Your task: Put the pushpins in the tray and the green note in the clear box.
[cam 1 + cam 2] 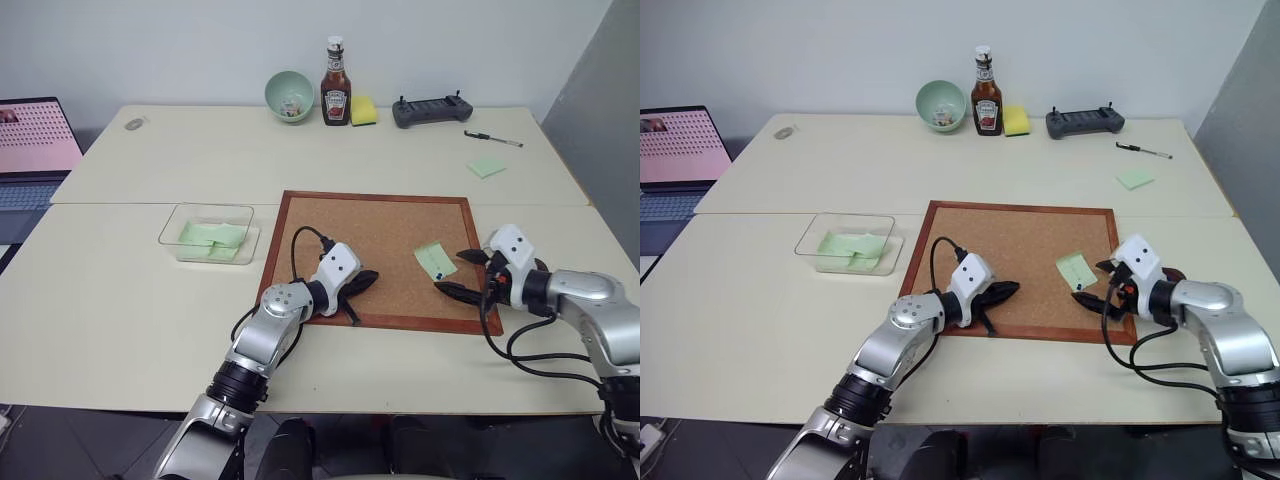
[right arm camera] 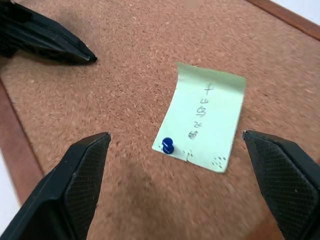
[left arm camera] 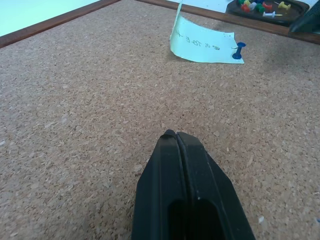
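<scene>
Your left pincer (image 3: 176, 136) sits shut at bottom centre over the cork board (image 3: 75, 125). At upper centre, a blue pushpin (image 3: 238, 50) holds the green note (image 3: 202, 42); the tray (image 3: 265, 7) fills the upper right corner.

The green note (image 1: 435, 260) lies on the cork board (image 1: 370, 235), clear box (image 1: 208, 232) to its left.

The tray (image 3: 267, 11) shows as a dark strip cut off by the picture's edge in the left wrist view, and the right gripper (image 1: 462, 272) hides it in the head views. The writing on the green note (image 2: 204, 116) is too small to read. The laptop (image 1: 35, 150) is cut off at the edge — its screen pattern is unclear. What lies in the round bowl (image 1: 289, 96) cannot be told.
</scene>
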